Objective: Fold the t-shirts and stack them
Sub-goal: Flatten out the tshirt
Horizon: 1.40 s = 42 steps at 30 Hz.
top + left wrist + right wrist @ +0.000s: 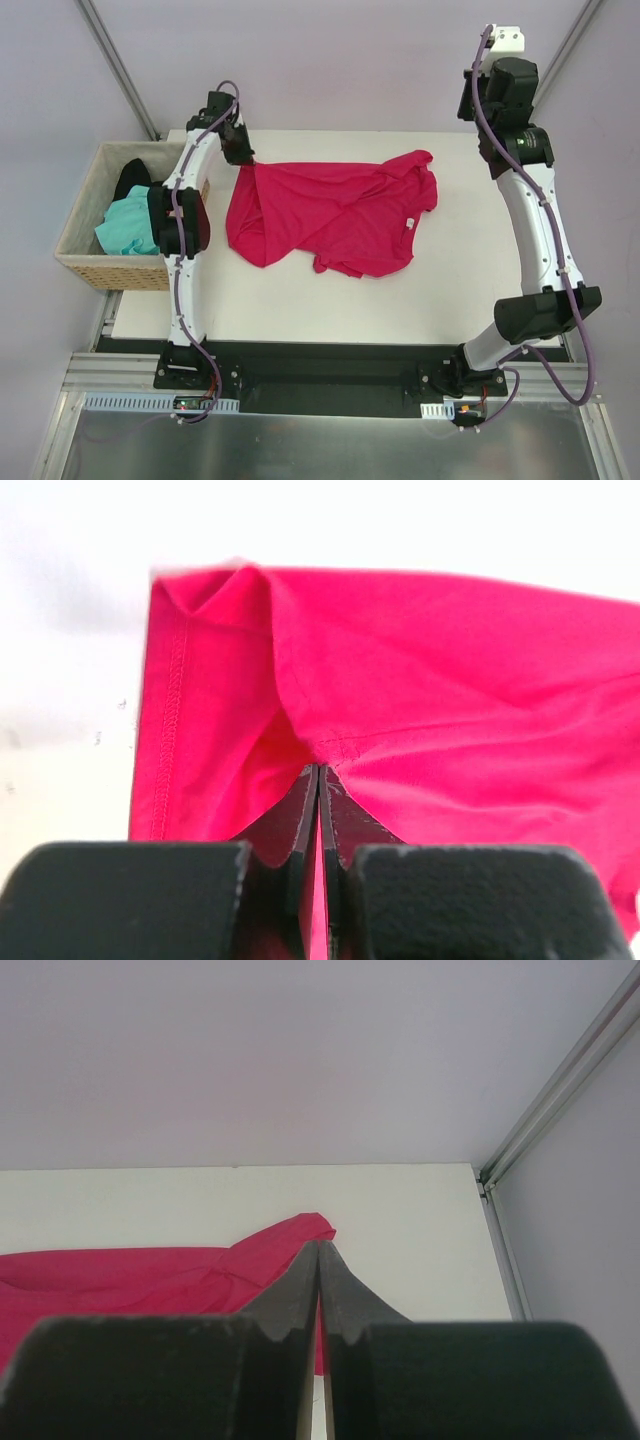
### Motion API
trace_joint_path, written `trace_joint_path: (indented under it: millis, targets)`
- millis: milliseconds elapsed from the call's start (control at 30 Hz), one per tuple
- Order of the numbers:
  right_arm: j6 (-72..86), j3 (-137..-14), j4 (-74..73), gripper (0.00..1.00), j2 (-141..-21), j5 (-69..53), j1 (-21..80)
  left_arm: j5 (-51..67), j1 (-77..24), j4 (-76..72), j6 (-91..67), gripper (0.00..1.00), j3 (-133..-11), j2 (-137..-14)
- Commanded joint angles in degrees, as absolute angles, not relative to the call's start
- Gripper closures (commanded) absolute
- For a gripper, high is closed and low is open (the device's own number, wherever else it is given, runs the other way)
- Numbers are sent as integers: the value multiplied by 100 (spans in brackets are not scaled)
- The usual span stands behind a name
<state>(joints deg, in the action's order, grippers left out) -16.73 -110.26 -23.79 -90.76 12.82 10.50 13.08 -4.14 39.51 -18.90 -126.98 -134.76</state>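
The crimson t-shirt (330, 215) lies crumpled on the white table (330, 300), spread from left to right. My left gripper (243, 157) is shut on its far-left corner and lifts that part; in the left wrist view the cloth (420, 670) is pinched between the closed tips of my left gripper (318, 770). My right gripper (478, 100) is shut and empty, raised above the table's far right corner; its view shows the closed right gripper (318, 1245) with the shirt's sleeve (280, 1240) lying beyond it. The mint-green t-shirt (125, 228) and black t-shirt (132, 177) lie in the basket.
The tan wicker basket (82, 262) stands on the table's left edge beside my left arm. Aluminium frame posts (120, 65) rise at the back corners; one also shows in the right wrist view (560, 1085).
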Motion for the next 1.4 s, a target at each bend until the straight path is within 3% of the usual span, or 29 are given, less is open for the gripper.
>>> trace_joint_path:
  millis: [0, 433, 967, 1033, 1067, 1133, 1167, 1200, 1300, 1367]
  targets:
    - [-1521, -10978, -2136, 96, -8754, 1327, 1099, 1152, -413, 4087, -1934, 100, -13174, -12858]
    - [-1512, -10609, -2689, 99, -8807, 1503, 1187, 1143, -123, 3833, -2188, 100, -14484, -13491]
    - [-1529, -10354, -3506, 99, -8807, 1837, 1292, 1617, 343, 2971, -2777, 100, -14458, -14299]
    - [-1556, -10371, -3586, 99, -8815, 1890, 1301, 1652, 351, 2874, -2838, 91, -14458, -14361]
    - [-1564, -10415, -3629, 99, -8824, 1916, 1301, 1678, 343, 2848, -2865, 69, -14458, -14414]
    - [-1582, -10467, -3735, 99, -8850, 1934, 1301, 1792, 351, 2769, -2918, 62, -14458, -14458]
    - [-1582, -10468, -3761, 99, -8859, 1934, 1309, 1854, 352, 2751, -2935, 40, -14458, -14484]
    - [-1582, -10459, -3788, 99, -8868, 1934, 1318, 1915, 352, 2742, -2944, 32, -14441, -14484]
    - [-1547, -10407, -3779, 99, -8912, 1890, 1309, 2083, 352, 2742, -2971, 29, -14213, -14336]
    - [-1451, -10319, -3709, 99, -8921, 1829, 1318, 2197, 343, 2742, -2857, 41, -14011, -14064]
